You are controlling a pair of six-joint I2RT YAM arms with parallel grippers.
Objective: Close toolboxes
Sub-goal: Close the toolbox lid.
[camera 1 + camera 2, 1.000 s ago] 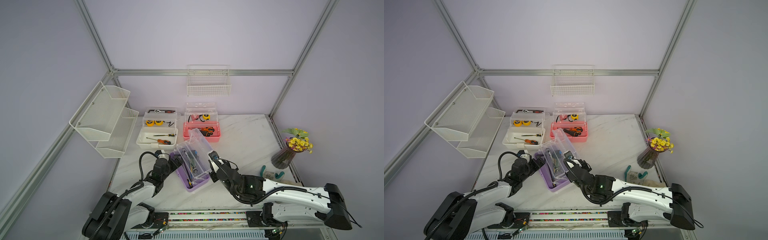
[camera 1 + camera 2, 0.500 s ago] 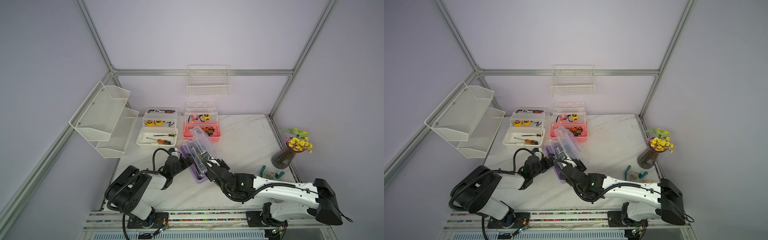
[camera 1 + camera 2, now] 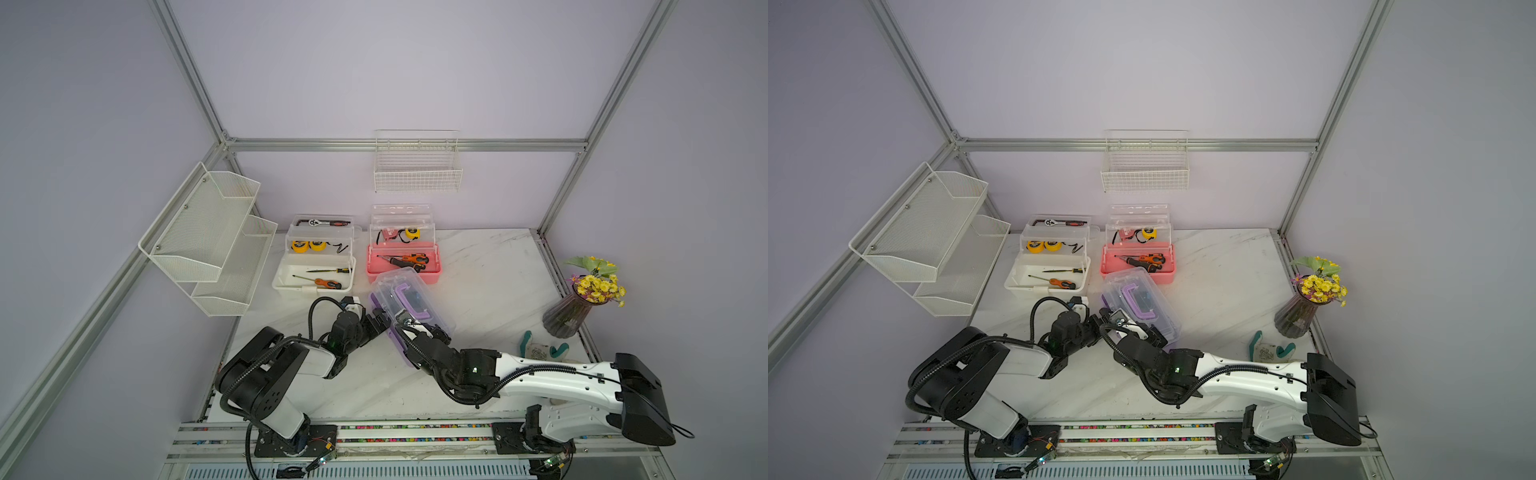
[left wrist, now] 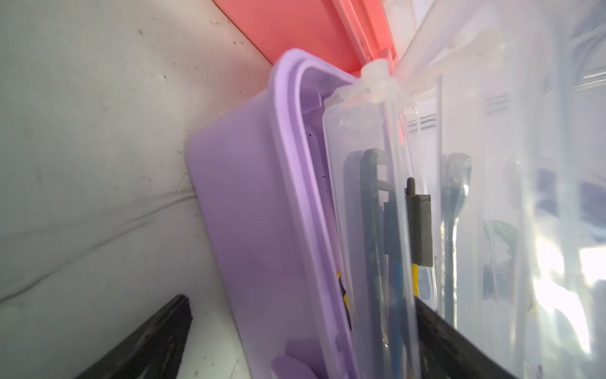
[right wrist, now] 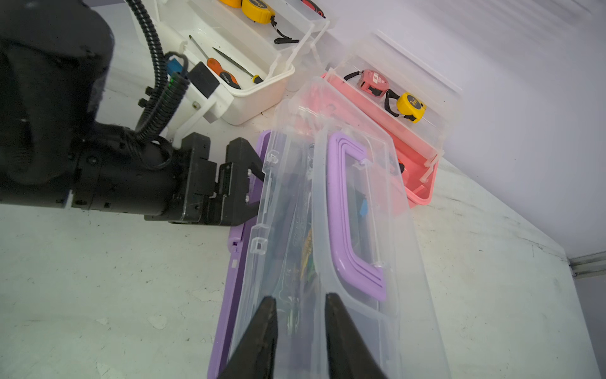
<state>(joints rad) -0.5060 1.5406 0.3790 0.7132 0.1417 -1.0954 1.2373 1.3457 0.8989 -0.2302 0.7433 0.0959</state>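
Closing box 1 of 3: purple toolbox (image 3: 409, 305), mid desk (image 3: 490, 266) near the open pink toolbox (image 3: 403, 272), had its clear lid (image 5: 405, 262) almost down, left claw (image 5: 254, 187) wide open & empty at its left side, right claw (image 5: 300, 315) narrowly parted over the lid, clamping nothing evident; next prob. needs a downward press.

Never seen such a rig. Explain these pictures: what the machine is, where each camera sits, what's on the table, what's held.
Two robot arms with pincer grippers share a table. Two pictures look down from overhead; two come from wrist cameras. On it: a purple toolbox, clear lid lowered; behind it a white toolbox and a pink toolbox, both open; a flower vase. The left gripper, wide open, straddles the purple toolbox's edge. The right gripper is over its lid, jaws apart, seemingly holding nothing.
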